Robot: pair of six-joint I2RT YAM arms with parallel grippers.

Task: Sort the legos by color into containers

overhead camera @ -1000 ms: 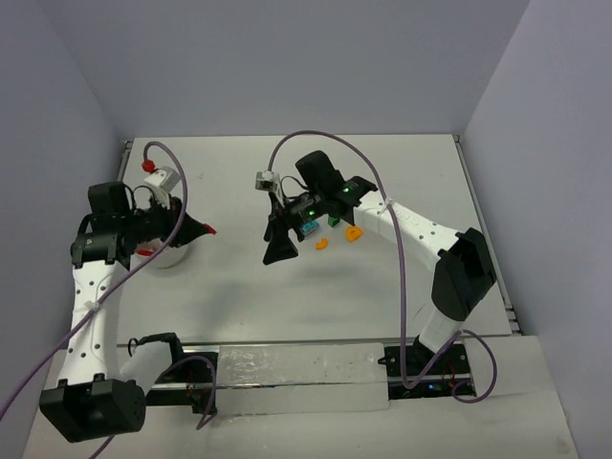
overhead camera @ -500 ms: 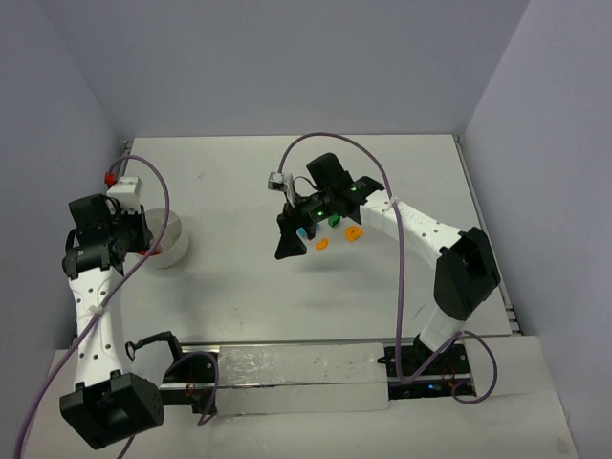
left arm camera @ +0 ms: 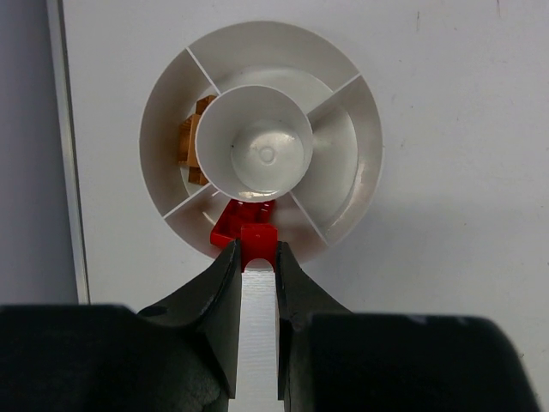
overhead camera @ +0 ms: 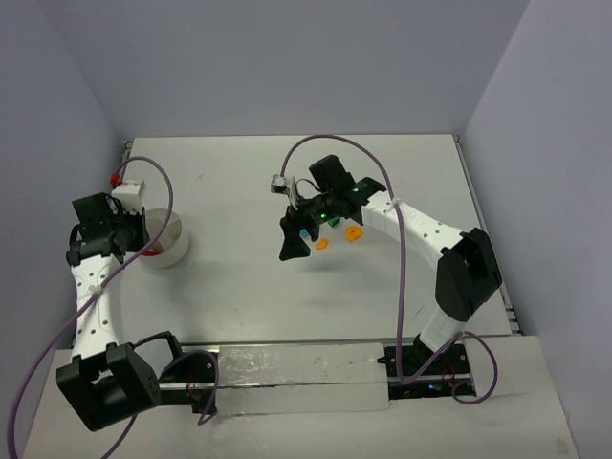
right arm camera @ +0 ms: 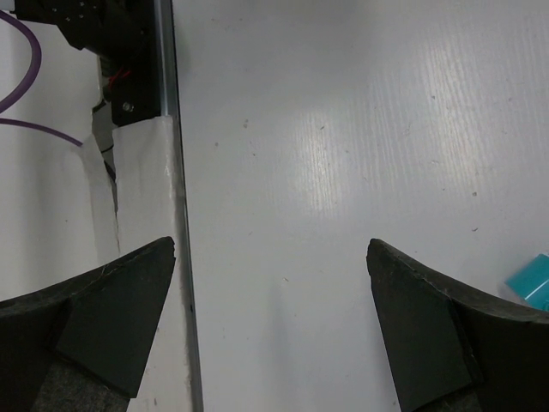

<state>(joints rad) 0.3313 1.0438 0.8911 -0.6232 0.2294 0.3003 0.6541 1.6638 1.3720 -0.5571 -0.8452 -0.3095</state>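
From above, the left claw (overhead camera: 143, 251) hangs over the near-left side of the white bowl (overhead camera: 173, 247) at the left of the bench (overhead camera: 239, 306). The right claw (overhead camera: 290, 239) is well apart from it, mid-bench, beside two orange legos (overhead camera: 322, 243) and a cyan one (overhead camera: 304, 232).

In the left wrist view, the left claw (left arm camera: 257, 257) is clamped on a red lego (left arm camera: 258, 233) right at its tips. The brick sits over the nearest compartment, where another red brick (left arm camera: 233, 219) already lies. The orange bricks (left arm camera: 190, 142) are in the compartment to the left. The held brick looks close to the outer wall, so I judge it best to ease forward toward the central ring (left arm camera: 262, 150) and come down low before parting the jaws only a little. That way the brick drops straight and cannot bounce off the rim or over a divider. The fingers should not touch the bowl, which looks light enough to slide.

In the right wrist view, the right claw (right arm camera: 270, 326) stands wide apart with nothing between its jaws. A cyan lego (right arm camera: 532, 281) lies at the right edge.
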